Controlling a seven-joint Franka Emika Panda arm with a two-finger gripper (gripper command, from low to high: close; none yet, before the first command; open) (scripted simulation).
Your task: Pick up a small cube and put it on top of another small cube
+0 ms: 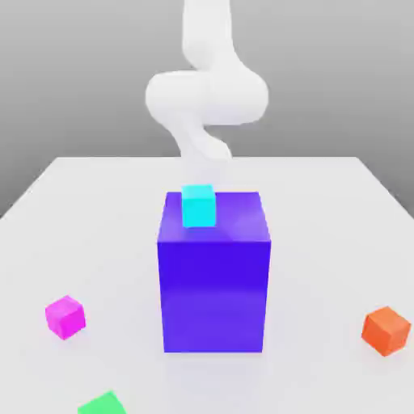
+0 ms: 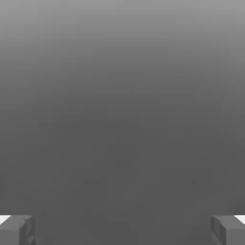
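In the exterior view a pale grey table (image 1: 97, 210) carries a big blue-violet block (image 1: 213, 283) standing upright near its middle. A small cyan cube (image 1: 198, 204) sits on the block's top face, nearer the front edge than the far edge and a little toward the exterior view's left. The small pink cube (image 1: 65, 316) lies on the table toward the exterior view's left, well apart from the block and slightly farther from the camera than the block's front face. A small orange cube (image 1: 386, 330) rests on the table at the exterior view's right, also well apart from the block. A green cube (image 1: 103, 403) is cut off by the lower edge, between the pink cube and the block. The white arm (image 1: 206, 93) rises behind the block, above the far part of the table.

In the hand view the gripper (image 2: 122, 229) faces a plain grey surface. Its two grey fingers (image 2: 16, 229) stand wide apart at opposite sides, with nothing between them
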